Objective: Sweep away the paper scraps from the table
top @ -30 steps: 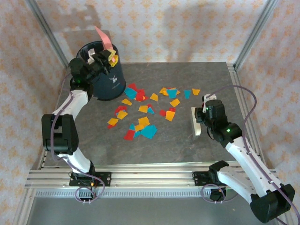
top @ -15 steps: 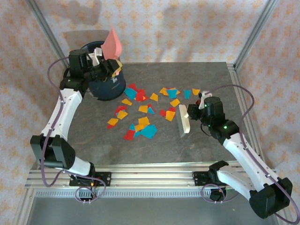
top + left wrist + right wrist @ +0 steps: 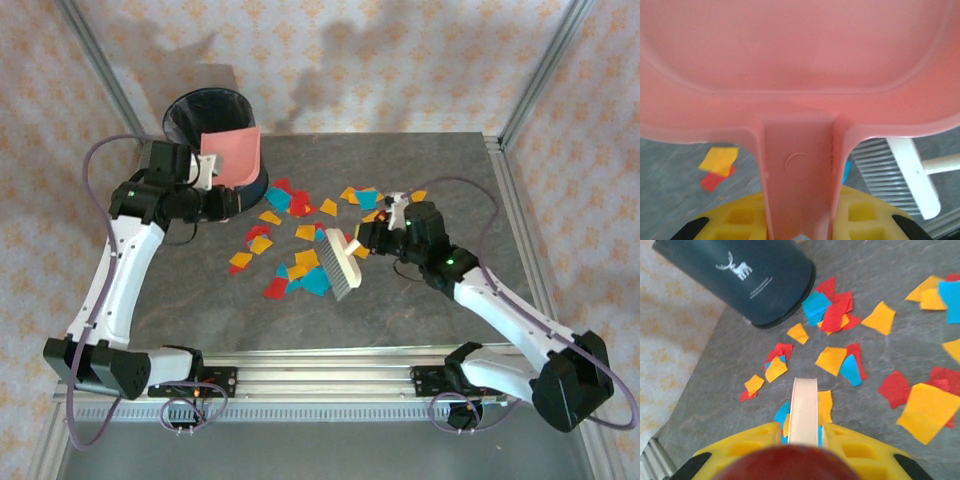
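Red, orange and blue paper scraps lie scattered over the middle of the grey table. My left gripper is shut on the handle of a pink dustpan, held just in front of the bin, its pan facing the scraps. In the left wrist view the dustpan spreads across the top, its handle clamped in my left gripper. My right gripper is shut on the handle of a white brush whose head is over the right side of the scraps. The brush handle runs out of my right gripper.
A dark round bin stands at the table's back left corner, right behind the dustpan; the right wrist view shows the bin beyond the scraps. Aluminium rails edge the table. Bare surface lies along the front and right.
My left arm brought the dustpan down from above the bin to its front. My right arm carried the brush left, from the table's right side into the scraps.
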Controlling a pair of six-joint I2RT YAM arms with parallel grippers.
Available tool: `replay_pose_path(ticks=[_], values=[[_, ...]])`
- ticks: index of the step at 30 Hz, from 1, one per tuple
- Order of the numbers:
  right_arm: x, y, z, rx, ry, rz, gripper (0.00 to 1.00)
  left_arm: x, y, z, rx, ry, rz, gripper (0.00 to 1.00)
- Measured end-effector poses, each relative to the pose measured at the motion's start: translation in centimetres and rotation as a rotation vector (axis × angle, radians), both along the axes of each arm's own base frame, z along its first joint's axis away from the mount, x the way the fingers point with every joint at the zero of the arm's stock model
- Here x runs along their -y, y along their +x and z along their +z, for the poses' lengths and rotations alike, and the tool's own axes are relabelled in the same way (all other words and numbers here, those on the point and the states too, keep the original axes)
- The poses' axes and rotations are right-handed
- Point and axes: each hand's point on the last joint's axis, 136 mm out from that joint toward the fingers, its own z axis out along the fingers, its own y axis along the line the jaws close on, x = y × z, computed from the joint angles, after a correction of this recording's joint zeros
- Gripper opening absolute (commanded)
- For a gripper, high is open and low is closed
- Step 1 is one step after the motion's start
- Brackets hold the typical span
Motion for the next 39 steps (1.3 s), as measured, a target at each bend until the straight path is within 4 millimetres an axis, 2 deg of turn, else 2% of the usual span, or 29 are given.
replay_pose_path(ticks=[6,13,17,20,24,31,39], values=[[-4.4,-0.8,-2.1,-0.043,0.0,0.103,0.0,-1.6,-2.5,-2.0,-0.052,0.101,0.006,0.0],[-9.7,-0.8,-3.8,-0.087,0.035,0.186,0.0,-1.9,-3.2,-2.5,-0.064,0.132,-0.015,0.0],[-11.8,-0.5,-4.4,-0.101,0.044,0.212,0.0,-1.9,-3.4,-2.8,-0.066,0.141,-0.027,0.0],[-12.7,0.0,-4.7,-0.107,0.045,0.219,0.0,-2.0,-3.6,-3.1,-0.076,0.149,-0.027,0.0],[-12.8,0.5,-5.5,-0.112,0.021,0.203,0.0,-2.3,-3.9,-3.3,-0.087,0.165,-0.029,0.0],[-10.8,1.4,-7.1,-0.088,-0.097,0.121,0.0,-1.9,-4.5,-4.0,-0.105,0.181,-0.064,0.0],[-5.4,1.4,-5.5,0.002,-0.212,-0.026,0.0,0.3,-5.3,-4.7,-0.111,0.188,-0.154,0.0]])
